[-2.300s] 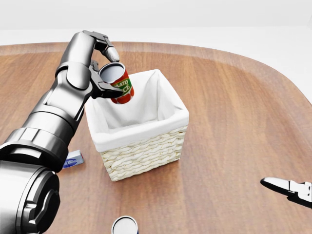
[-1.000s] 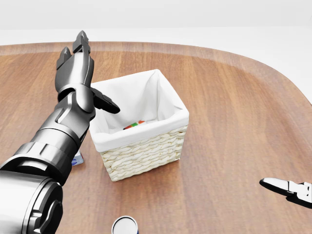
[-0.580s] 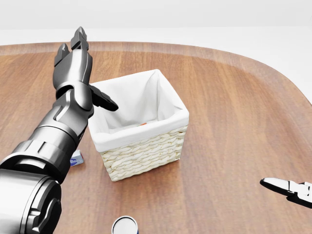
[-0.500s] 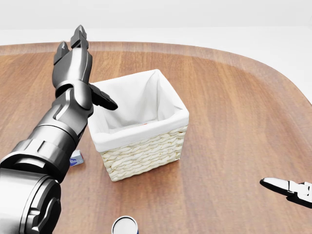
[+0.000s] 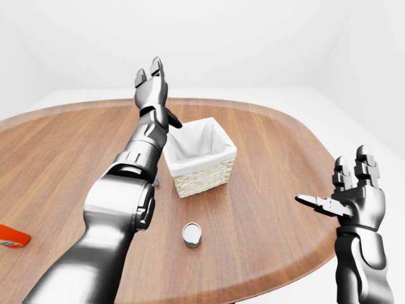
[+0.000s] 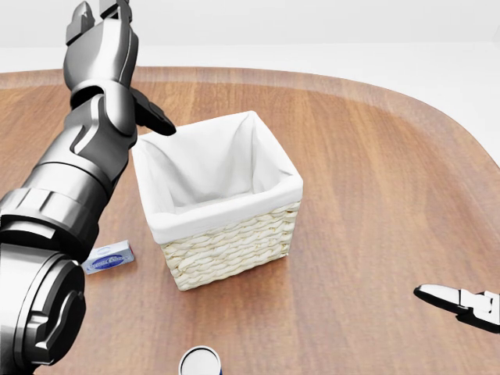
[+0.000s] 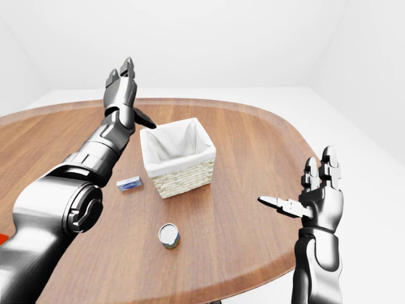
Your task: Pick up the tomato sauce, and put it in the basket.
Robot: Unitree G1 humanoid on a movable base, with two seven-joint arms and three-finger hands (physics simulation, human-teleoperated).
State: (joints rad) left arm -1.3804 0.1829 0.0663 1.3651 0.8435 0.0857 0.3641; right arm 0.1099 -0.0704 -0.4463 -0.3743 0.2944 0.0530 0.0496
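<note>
The wicker basket (image 6: 234, 246) with a white cloth liner stands mid-table. The tomato sauce can does not show in any view; only white liner is visible inside the basket, and its floor is hidden by the near wall. My left hand (image 6: 117, 55) is raised above and to the left of the basket's left rim, fingers spread open and pointing up, holding nothing. My right hand (image 7: 310, 190) hovers open off the table's right edge, palm toward the table, empty.
A small blue and white box (image 6: 109, 258) lies left of the basket. A silver-topped can (image 5: 192, 234) stands below the basket. An orange-red object (image 5: 11, 236) lies at the table's far left edge. The round table's edge (image 5: 304, 190) curves near my right hand.
My left hand held the tomato sauce can over the basket, then opened and has since risen up and away. The red sliver seen inside the basket no longer shows.
</note>
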